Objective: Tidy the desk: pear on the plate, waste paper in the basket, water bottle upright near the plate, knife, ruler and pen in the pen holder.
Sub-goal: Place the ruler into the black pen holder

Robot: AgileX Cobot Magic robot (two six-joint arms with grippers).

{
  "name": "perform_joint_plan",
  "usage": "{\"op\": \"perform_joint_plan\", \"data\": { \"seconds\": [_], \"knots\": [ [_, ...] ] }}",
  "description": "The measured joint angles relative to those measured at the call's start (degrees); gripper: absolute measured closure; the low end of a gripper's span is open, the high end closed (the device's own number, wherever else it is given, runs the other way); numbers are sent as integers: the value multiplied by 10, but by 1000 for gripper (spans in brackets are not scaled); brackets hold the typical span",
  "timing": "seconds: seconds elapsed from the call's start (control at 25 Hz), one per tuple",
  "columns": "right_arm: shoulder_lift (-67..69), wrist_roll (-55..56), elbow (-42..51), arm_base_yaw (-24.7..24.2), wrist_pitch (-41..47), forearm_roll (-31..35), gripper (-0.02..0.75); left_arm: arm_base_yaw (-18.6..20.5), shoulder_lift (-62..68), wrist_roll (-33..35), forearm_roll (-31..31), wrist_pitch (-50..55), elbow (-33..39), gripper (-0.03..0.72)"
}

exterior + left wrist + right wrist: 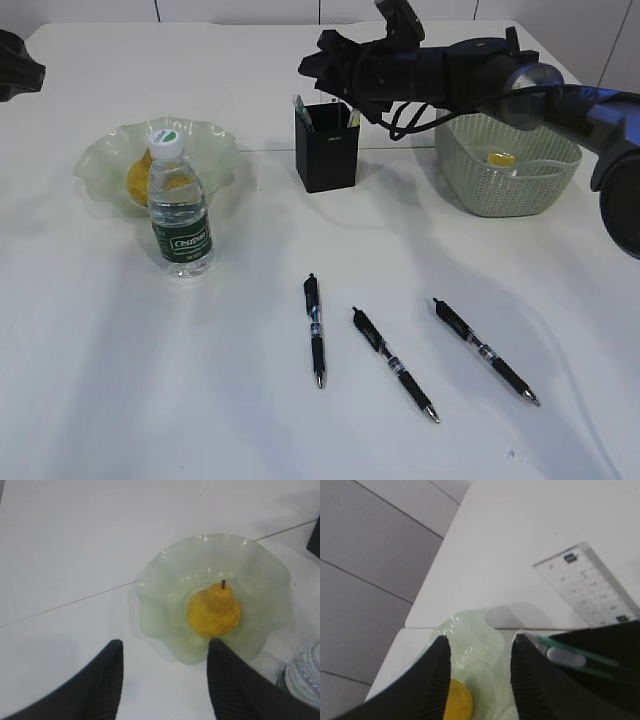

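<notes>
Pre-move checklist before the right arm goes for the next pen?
1. Pear on plate: ok.
2. Water bottle upright beside plate: ok.
3. Ruler in pen holder: ok, it stands in the holder.
4. Right claw empty: ok, jaws apart, nothing between them.
5. Pens put away: not ok, three lie on the table.
6. Waste paper in basket: cannot tell; only something yellow shows inside.
</notes>
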Motion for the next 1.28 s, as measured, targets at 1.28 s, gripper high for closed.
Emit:
{"op": "perform_joint_plan", "data": {
  "seconds": [1.28],
  "knots": [
    [-54,82,0,0,128,-216,436,0,0,0,0,7,0,311]
  ]
}}
